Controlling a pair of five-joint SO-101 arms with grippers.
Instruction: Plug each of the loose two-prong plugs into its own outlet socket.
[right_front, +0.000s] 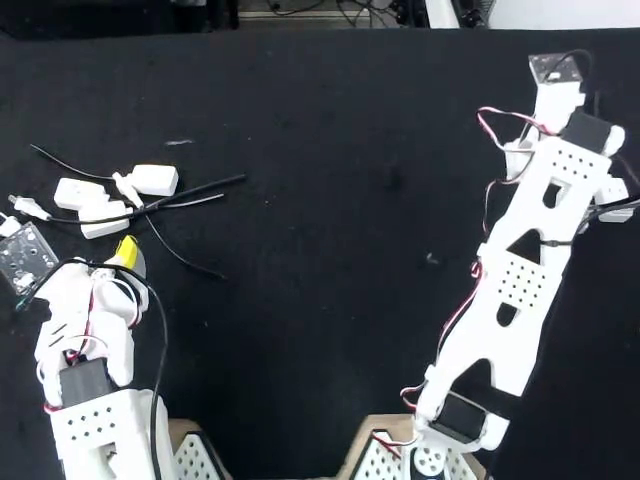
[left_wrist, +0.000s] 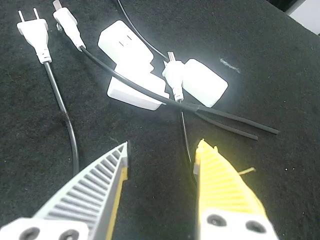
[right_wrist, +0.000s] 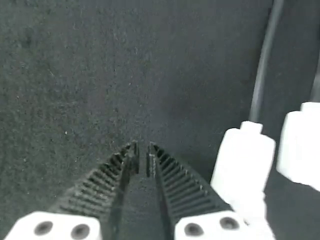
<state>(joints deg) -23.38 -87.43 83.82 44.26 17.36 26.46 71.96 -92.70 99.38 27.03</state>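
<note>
High view: part-open left fingers (right_front: 127, 252) hung near tangled plugs (right_front: 30, 208) and sockets (right_front: 155, 180) at the surface's (right_front: 320, 200) nine o'clock, right fingers (right_wrist: 175, 180) nearly closed, empty; crossed cords (right_front: 190, 190) risked dragging neighbours.

cords (left_wrist: 240, 120) draped across sockets (left_wrist: 122, 42), plugs (left_wrist: 32, 27) close beside; bare mat (right_front: 350, 250) around — open

Overhead light, even across the high view; black table cloth (right_front: 320, 120) matte, no hotspots. Left wrist view bright: white socket blocks (left_wrist: 131, 70) blown out, surface detail lost, shadows faint. Right wrist view dimmer; white plastic bodies (right_wrist: 242, 160) at right glare.
</note>
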